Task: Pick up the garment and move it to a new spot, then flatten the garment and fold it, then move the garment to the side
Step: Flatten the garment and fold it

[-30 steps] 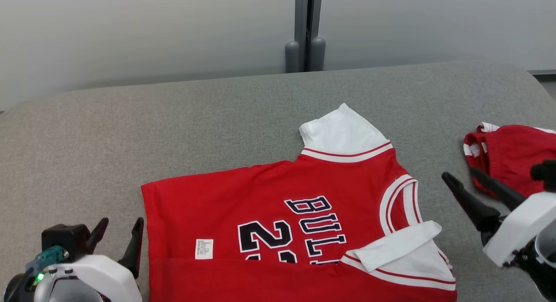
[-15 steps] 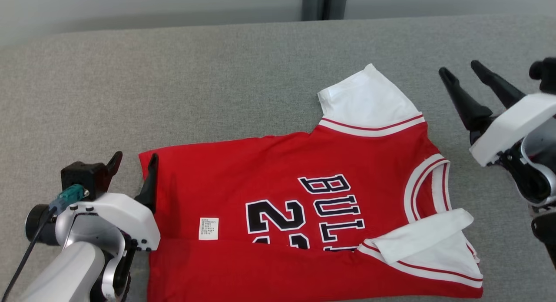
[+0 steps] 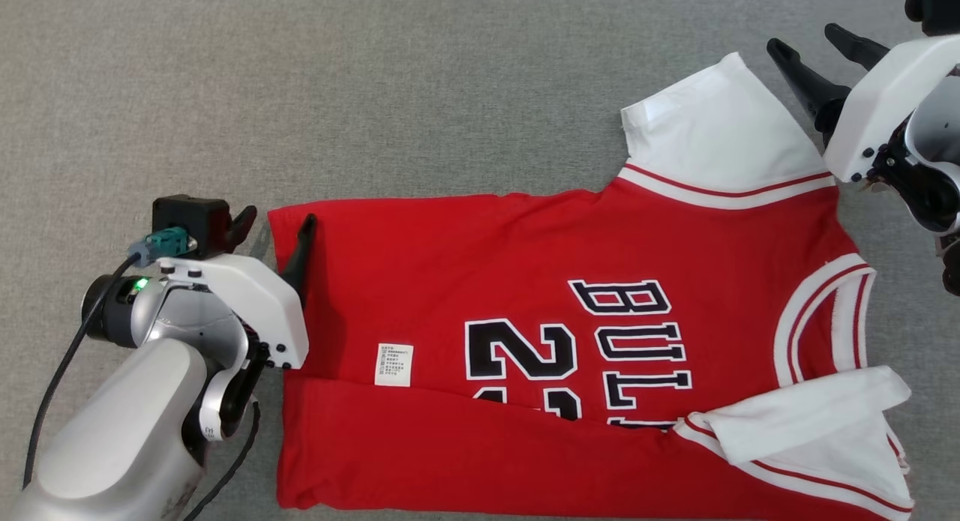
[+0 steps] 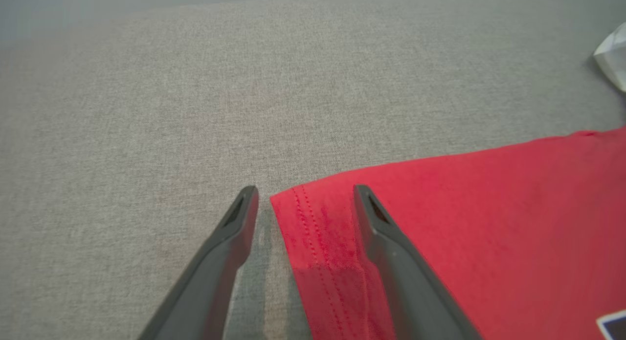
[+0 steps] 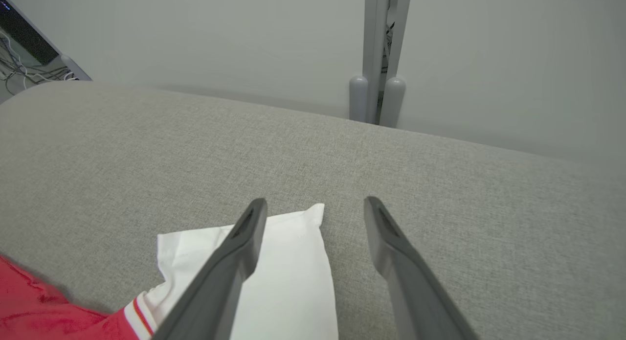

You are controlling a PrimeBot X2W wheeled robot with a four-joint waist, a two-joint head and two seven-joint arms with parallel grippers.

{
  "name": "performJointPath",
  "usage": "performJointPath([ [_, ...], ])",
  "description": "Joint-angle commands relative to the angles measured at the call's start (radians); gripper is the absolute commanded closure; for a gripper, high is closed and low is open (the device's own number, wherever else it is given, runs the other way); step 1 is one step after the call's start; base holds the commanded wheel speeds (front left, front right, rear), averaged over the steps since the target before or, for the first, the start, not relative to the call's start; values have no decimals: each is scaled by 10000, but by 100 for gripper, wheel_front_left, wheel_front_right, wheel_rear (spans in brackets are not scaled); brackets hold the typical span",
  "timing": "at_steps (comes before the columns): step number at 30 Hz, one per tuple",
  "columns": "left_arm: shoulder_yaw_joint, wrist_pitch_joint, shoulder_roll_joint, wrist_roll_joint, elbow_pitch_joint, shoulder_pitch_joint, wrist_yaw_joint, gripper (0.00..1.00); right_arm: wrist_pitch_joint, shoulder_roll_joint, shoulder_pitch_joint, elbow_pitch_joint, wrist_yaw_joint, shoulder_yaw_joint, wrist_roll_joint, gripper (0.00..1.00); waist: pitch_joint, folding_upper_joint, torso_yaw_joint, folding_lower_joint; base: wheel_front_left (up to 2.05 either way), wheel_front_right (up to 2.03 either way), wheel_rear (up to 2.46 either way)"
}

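Red jersey (image 3: 525, 303) with white sleeves lies spread on a grey upholstered surface (image 3: 375, 94), its neckline toward the robot's right and its hem toward the left, with dark lettering and a number across the middle and a small white label (image 3: 394, 364) near the hem. The near long edge is folded over onto the body in a strip, and the near sleeve (image 3: 810, 420) is doubled back across it; the far sleeve (image 3: 712, 131) lies flat, pointing away from the robot. The left gripper (image 3: 276, 223) stands wide open at the far hem corner, holding nothing: in the left wrist view the gripper (image 4: 305, 193) straddles that corner of the jersey (image 4: 489, 222), one finger over bare grey cloth just beside the stitched hem, the other over the red fabric. Whether the fingertips touch the surface cannot be told. The right gripper (image 3: 806, 40) is likewise spread wide and empty, poised at the outer edge of the far sleeve; seen from the right wrist, the gripper (image 5: 315, 203) has one finger over the white sleeve (image 5: 288, 261) and the other over the grey surface beside it. Beyond the surface's rounded far edge in that view stand a pale wall and a pair of grey posts (image 5: 376, 85).
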Motion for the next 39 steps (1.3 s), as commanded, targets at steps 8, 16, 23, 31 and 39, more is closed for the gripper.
performJointPath([
  [8, -229, 1229, -118, -312, -85, -886, -173, 0, 670, -33, -1094, 1404, 3, 998, 614, 0, 593, 0, 568, 0, 0, 0, 0],
  [16, -430, 1603, -175, -288, -132, -1217, -284, 0, 750, 105, -1563, 2205, 3, 1711, 1112, 0, 812, 0, 622, 0, 0, 0, 0],
  [23, -494, 1618, -181, -256, -145, -1375, -347, 0, 419, 121, -1771, 2309, 3, 2272, 1553, 13, 930, 0, 630, 0, 0, 0, 0],
  [31, -485, 1543, -103, -292, -175, -1251, -303, 100, -432, 24, -1786, 2007, 3, 2946, 2116, 100, 791, 0, 570, 0, 0, 0, 0],
  [39, -431, 1439, 102, -446, -135, -832, -327, 100, -1455, -156, -1621, 1876, 3, 3512, 2768, 100, 295, 0, 432, 0, 0, 0, 0],
])
